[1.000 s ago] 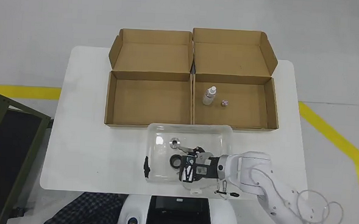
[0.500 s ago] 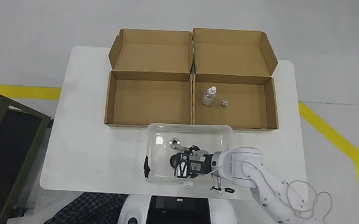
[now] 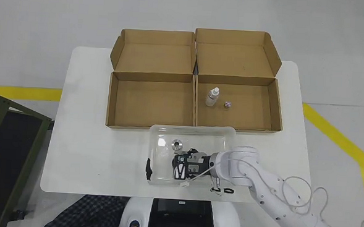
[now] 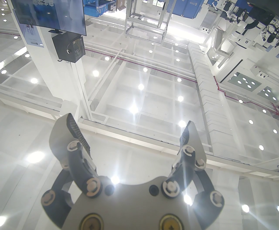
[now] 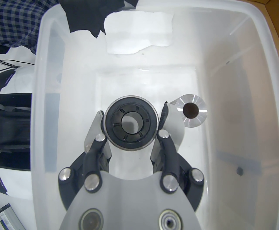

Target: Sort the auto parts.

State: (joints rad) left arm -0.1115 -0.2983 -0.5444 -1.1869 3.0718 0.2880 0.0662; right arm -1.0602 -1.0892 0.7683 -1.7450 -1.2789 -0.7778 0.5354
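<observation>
A black ring bearing with a silver rim lies on the floor of a clear plastic bin. My right gripper is closing on it, one finger on each side of the rim. Beside one finger sits a silver flanged bushing with a dark hole. From above, the right gripper reaches into the bin, with the silver bushing just beyond it. My left gripper is open with nothing in it and points up at the ceiling.
Two open cardboard boxes stand behind the bin. The left box has nothing in it. The right box holds a small white bottle and a tiny part. A checked cloth lies at the table's near edge.
My right gripper has slid to the left inside the bin, over the black ring bearing, and now has its fingers on it.
</observation>
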